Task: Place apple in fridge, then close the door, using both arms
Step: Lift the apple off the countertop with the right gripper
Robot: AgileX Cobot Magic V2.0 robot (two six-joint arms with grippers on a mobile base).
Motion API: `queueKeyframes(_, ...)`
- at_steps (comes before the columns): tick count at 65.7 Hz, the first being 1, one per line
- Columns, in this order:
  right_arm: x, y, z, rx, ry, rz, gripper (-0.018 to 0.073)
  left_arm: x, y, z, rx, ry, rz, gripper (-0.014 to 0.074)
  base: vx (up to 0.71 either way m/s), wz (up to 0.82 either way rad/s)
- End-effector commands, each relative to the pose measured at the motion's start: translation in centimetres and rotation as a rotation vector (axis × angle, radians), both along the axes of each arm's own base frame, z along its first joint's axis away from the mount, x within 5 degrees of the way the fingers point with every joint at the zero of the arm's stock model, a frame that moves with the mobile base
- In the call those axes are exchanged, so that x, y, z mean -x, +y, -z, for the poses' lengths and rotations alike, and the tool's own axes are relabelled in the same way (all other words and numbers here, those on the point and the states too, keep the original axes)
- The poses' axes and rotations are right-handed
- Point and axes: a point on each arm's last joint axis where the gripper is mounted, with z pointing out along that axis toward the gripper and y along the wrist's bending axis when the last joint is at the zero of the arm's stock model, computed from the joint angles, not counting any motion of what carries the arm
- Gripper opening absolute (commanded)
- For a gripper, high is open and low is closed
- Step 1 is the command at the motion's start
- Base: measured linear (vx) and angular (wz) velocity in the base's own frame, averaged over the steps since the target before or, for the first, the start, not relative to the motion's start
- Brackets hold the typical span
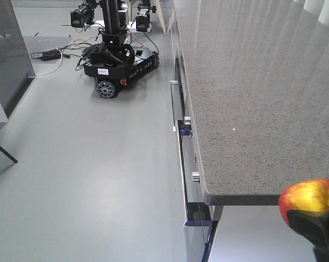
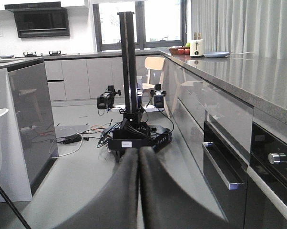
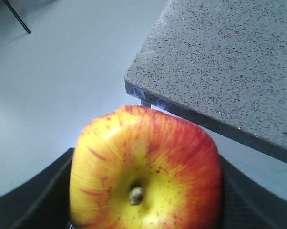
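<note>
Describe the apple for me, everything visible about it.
The apple is round and glossy, yellow around its short brown stem, streaked red toward the edges. The stem end faces the right wrist camera. The right gripper clamps it, a black finger against each side, holding it in the air beside the corner of the speckled grey countertop, not touching it, above the pale floor.

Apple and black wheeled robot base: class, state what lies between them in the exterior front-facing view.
In that view: from the apple, the speckled countertop, then bare floor up to the base.
</note>
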Motion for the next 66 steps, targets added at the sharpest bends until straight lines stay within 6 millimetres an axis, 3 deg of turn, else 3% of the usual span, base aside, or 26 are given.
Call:
queueKeyframes(1, 0.8, -0.3, -1.7, -0.038, -0.114, -0.005, 0.0133, 0.0, 0.0, 0.2, 0.009, -0.057, 0.007, -0.0006, 0.00, 0.00)
queueKeyframes(16, 2.2, -0.9, -2.3, -0.061, -0.173, -0.005, 0.0133, 0.0, 0.0, 0.2, 0.009, -0.057, 0.007, -0.0006, 0.00, 0.00)
queueKeyframes(66, 2.2, -0.9, -2.3, -0.059, -0.174, -0.005, 0.0133, 0.0, 0.0, 0.2, 0.009, -0.057, 0.007, -0.0006, 0.00, 0.00)
